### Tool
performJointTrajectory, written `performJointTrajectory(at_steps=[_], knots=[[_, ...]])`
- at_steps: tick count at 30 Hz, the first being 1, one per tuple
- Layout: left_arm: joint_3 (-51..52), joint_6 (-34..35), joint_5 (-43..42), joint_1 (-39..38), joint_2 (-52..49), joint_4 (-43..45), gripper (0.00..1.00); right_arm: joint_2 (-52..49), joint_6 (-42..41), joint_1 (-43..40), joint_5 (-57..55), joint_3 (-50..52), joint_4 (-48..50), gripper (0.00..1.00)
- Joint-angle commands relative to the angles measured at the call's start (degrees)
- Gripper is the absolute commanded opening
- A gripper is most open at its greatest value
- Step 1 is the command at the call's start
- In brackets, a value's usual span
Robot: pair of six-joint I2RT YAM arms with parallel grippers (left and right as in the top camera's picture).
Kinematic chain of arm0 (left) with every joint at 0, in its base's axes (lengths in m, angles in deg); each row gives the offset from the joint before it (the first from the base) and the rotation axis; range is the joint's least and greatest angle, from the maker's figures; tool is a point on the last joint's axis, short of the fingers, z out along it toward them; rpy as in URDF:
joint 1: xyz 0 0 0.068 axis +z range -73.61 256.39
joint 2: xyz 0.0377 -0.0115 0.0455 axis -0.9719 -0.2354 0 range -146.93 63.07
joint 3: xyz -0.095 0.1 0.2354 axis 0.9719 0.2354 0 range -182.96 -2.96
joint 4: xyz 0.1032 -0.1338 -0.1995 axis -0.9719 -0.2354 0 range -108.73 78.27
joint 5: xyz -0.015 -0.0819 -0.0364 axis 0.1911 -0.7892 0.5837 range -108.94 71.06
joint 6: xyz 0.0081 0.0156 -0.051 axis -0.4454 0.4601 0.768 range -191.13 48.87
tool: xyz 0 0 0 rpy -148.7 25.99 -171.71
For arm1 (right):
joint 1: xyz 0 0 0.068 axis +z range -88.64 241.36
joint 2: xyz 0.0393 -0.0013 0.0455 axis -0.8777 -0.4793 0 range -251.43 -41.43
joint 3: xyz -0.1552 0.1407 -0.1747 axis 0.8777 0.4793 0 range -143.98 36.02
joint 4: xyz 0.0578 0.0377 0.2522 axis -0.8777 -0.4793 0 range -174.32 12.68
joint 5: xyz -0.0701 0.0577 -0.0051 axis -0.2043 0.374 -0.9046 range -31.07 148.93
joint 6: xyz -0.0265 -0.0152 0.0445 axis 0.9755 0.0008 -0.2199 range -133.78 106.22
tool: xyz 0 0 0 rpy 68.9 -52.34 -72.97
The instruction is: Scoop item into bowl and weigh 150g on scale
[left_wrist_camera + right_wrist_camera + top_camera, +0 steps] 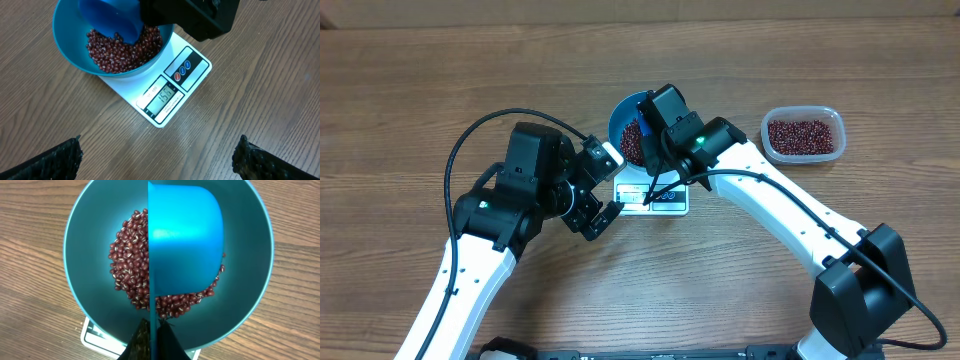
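Round teal-blue bowl [82, 255] sits on white flat square scale [192, 65], holds heap of small red-brown beans [127, 265]. Right gripper [152, 337] clamped on blue plastic scoop [185, 240], scoop inside bowl over beans. Clear plastic tub [832, 118] well right of scale, also holds beans. Left gripper [157, 157] wide open, empty, near scale.

Dark red-brown beans [127, 260] with pale flecks fill a smooth teal-blue bowl [85, 300]. The scoop [185, 235] is a brighter blue. The scale [160, 85] is white, with one red and two blue buttons. The bench [420, 80] is brown woodgrain. The left fingers [55, 162] are black and pebbled.
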Motion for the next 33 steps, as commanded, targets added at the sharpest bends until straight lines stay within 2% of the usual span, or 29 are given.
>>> performJointTrajectory(at_steps=[1, 15, 26, 33], knots=[[0.5, 0.8, 0.0, -0.4, 0.1, 0.0, 1.0, 0.5, -0.2, 0.2, -2.8, -1.7, 0.5, 0.04], [0.5, 0.8, 0.0, -0.4, 0.1, 0.0, 1.0, 6.7, -0.2, -0.2, -3.5, -1.7, 1.0, 0.04], [0.5, 0.8, 0.0, -0.4, 0.1, 0.0, 1.0, 7.3, -0.3, -0.2, -2.8, -1.7, 1.0, 0.04], [0.5, 0.8, 0.0, -0.4, 0.1, 0.0, 0.99, 7.3, -4.8, -0.2, -2.3, -1.7, 1.0, 0.04]])
